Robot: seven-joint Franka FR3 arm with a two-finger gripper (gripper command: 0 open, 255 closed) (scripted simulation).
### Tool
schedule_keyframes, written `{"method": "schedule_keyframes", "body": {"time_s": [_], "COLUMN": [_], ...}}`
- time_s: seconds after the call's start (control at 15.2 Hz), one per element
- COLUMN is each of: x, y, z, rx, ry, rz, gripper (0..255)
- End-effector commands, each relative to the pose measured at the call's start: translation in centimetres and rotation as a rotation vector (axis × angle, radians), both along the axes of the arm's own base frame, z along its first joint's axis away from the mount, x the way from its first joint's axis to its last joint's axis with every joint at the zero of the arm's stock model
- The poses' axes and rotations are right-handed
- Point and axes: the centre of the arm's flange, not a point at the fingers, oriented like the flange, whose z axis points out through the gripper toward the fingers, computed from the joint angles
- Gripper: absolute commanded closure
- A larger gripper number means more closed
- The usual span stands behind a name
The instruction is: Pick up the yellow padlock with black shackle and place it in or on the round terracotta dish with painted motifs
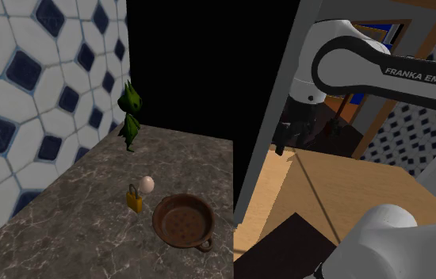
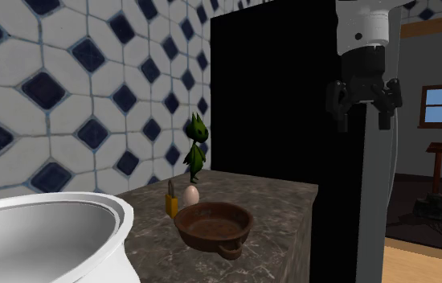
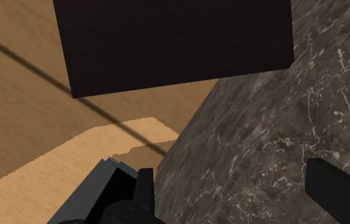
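Nearest in the second exterior view there's a big white round vessel sitting low at that view's left. Next up is the brown round dish with a small handle, near the front end of the dark marbled worktop, nothing in it. Just behind the dish stands the yellow padlock, upright on the worktop with its dark shackle pointing up, close to the dish rim but not touching it. A pale egg sits right beside the padlock, can't tell if they touch. Further back there's a green leafy figure by the blue-and-white tiled wall, with a black area next to it. The jaws are spread wide, holding nothing, fingers well apart in the wrist view. They hang high over the worktop's side edge, well apart from the padlock.
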Motion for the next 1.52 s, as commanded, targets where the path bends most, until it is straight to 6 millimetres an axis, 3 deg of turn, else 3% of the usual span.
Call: {"method": "schedule_keyframes", "body": {"time_s": [0.0,0.73,1.45], "x": [0.0,9.9,18.2], "y": [0.0,10.4,22.0], "z": [0.0,-4.1,-8.4], "rx": [0.0,0.016,0.032], "ry": [0.0,0.052,0.104], "rz": [0.0,0.126,0.252], "gripper": [0,0,0]}}
